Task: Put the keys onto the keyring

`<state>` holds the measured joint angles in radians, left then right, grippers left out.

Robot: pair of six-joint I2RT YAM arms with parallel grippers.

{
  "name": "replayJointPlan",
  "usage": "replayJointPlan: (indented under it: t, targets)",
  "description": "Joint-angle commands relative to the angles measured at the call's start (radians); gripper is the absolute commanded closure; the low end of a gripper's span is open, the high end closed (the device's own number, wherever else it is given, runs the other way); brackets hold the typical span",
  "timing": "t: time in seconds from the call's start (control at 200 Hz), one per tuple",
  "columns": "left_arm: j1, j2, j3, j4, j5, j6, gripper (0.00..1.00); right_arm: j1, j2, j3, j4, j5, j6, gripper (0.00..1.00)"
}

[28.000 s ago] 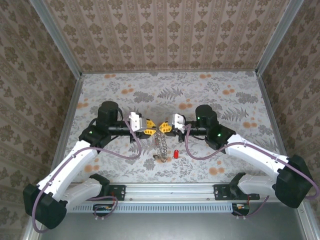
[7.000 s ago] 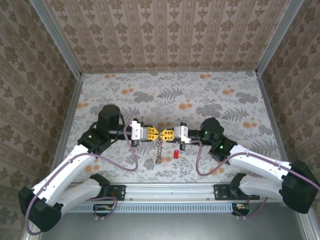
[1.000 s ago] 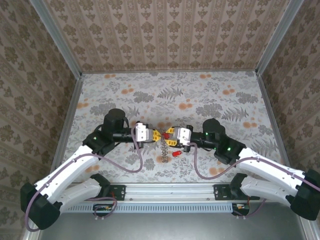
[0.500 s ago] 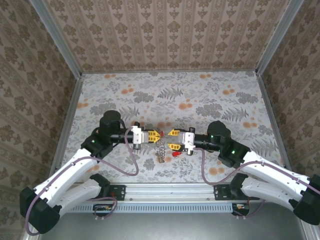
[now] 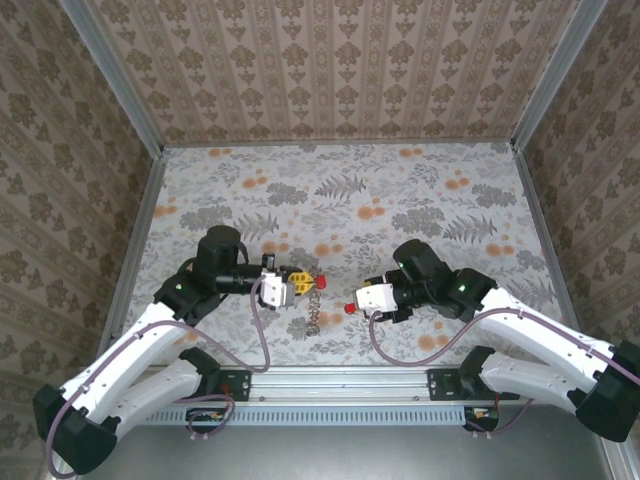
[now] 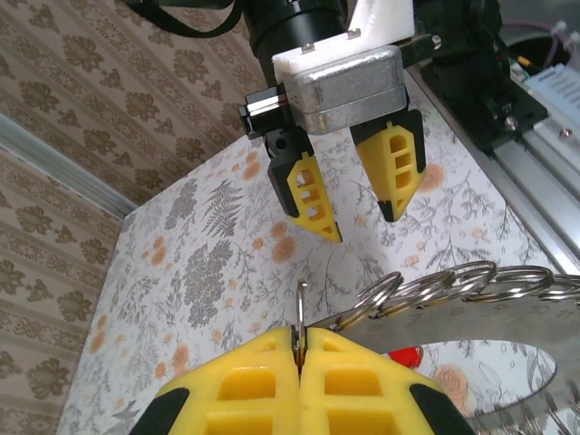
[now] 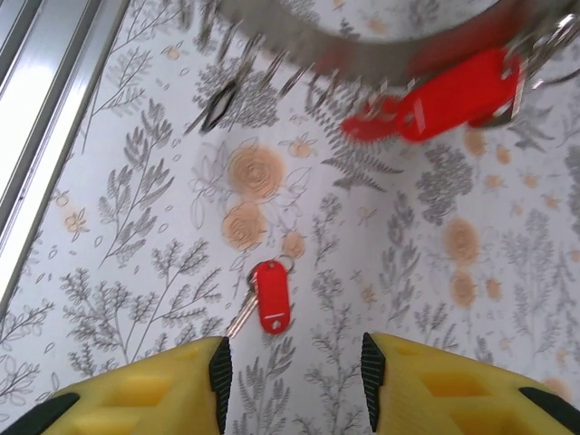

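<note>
Left gripper [image 6: 299, 337] clamped shut on keyring [image 6: 435, 288] rim; ring held above table [image 7: 109, 208]; hung key [image 7: 453, 95] seen on ring; loose key [image 7: 269, 294] lying flat below right gripper [image 7: 292, 352], jaws apart, empty. Loose key judged light, rigid, thin; red head to be pinched.

Your left arm [image 5: 130, 350] and right arm [image 5: 530, 335] both had white shells, black joints, purple cables, tiny green lights and yellow fingers [image 6: 310, 192].

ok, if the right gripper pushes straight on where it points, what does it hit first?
Likely the loose red key on the table, lying just ahead between the open jaws of the right gripper. The keyring hangs farther out; depth is unclear.
</note>
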<state>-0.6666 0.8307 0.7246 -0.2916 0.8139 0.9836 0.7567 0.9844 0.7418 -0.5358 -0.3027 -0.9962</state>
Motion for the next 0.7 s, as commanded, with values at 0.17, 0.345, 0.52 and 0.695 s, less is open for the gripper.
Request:
replayJointPlan:
  t: [0.17,0.345,0.52,0.695]
  targets:
    - [-0.019,-0.013,0.029,-0.076,-0.038,0.225,1.0,-0.007,0.063,-0.043,0.049,-0.062,-0.012,0.57]
    - [-0.022,-0.015,0.029,-0.093,-0.065,0.249,1.0,-0.007,0.09,-0.061,0.077,-0.05,-0.027,0.57]
    - [-0.022,-0.024,0.0,-0.056,-0.117,0.215,1.0,-0.007,0.165,-0.044,0.081,-0.024,-0.003,0.59]
    - [0.014,-0.028,-0.04,0.013,-0.116,0.104,1.0,-0.005,0.243,-0.025,0.049,-0.047,-0.01,0.63]
